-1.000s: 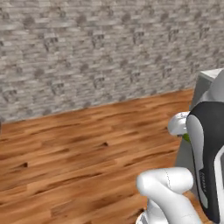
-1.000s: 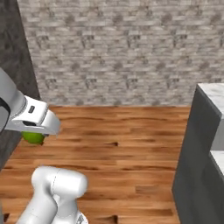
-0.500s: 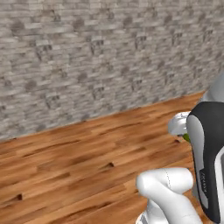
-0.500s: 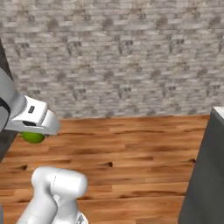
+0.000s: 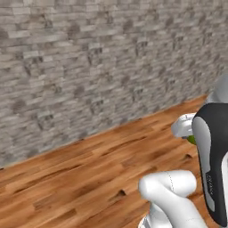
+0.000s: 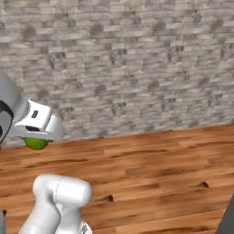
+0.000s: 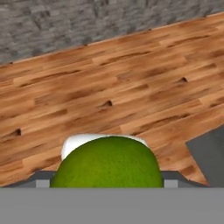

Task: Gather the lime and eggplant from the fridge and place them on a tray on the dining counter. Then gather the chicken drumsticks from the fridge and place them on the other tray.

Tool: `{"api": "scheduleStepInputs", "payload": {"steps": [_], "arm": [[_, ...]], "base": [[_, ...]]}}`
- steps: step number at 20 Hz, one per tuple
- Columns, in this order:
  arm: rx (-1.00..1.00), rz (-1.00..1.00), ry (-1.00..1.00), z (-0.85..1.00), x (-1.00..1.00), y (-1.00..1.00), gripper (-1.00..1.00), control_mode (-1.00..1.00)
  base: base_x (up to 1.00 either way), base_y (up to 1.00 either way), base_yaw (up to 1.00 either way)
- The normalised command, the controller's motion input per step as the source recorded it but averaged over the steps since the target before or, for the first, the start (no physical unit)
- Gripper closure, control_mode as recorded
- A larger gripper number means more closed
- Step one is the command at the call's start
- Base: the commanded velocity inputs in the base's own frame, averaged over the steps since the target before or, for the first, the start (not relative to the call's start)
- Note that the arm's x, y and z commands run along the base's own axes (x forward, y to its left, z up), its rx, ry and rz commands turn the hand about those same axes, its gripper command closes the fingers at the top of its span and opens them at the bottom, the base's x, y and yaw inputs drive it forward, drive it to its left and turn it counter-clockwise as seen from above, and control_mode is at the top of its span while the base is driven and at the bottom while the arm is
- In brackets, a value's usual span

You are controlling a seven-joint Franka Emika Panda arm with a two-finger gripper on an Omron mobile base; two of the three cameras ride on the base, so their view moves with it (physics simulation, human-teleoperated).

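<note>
A round green lime (image 7: 108,162) sits between my fingers in the hand view, low and centred, with wooden floor far below it. In the right base view the lime (image 6: 35,143) peeks out under the white hand at the left, and in the left base view a sliver of the lime (image 5: 192,140) shows beside the dark forearm at the right. My gripper (image 6: 36,141) is shut on the lime and holds it well above the floor. The eggplant, the chicken drumsticks, the fridge and the trays are out of view.
A grey stone-brick wall (image 6: 128,59) spans the background over a wooden plank floor (image 6: 155,173). A dark grey corner (image 7: 210,159) of some furniture shows at the lower right of the hand view and another edge (image 6: 228,219) at the lower right of the right base view.
The wall has come nearer and its floor line has tilted in both base views as the base moves and turns; the grey counter edge has left the frame. The lime stays held in the gripper.
</note>
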Motion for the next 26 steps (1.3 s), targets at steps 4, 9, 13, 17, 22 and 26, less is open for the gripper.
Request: {"api": "scheduleStepInputs", "payload": {"steps": [4,9,13,17,22,26], "arm": [[0.00,0.00,0.00,0.00,0.00,0.00,1.00,1.00],[0.00,0.00,0.00,0.00,0.00,0.00,1.00,1.00],[0.00,0.00,0.00,0.00,0.00,0.00,1.00,1.00],[0.00,0.00,0.00,0.00,0.00,0.00,1.00,1.00],[0.00,0.00,0.00,0.00,0.00,0.00,1.00,1.00],[0.00,0.00,0.00,0.00,0.00,0.00,1.00,1.00]], "base": [[0.98,0.77,-0.38],[0.85,0.77,-0.51],[0.74,0.76,-0.58],[0.62,0.68,-0.63],[0.62,0.67,-0.65],[0.74,0.62,-0.61]]}}
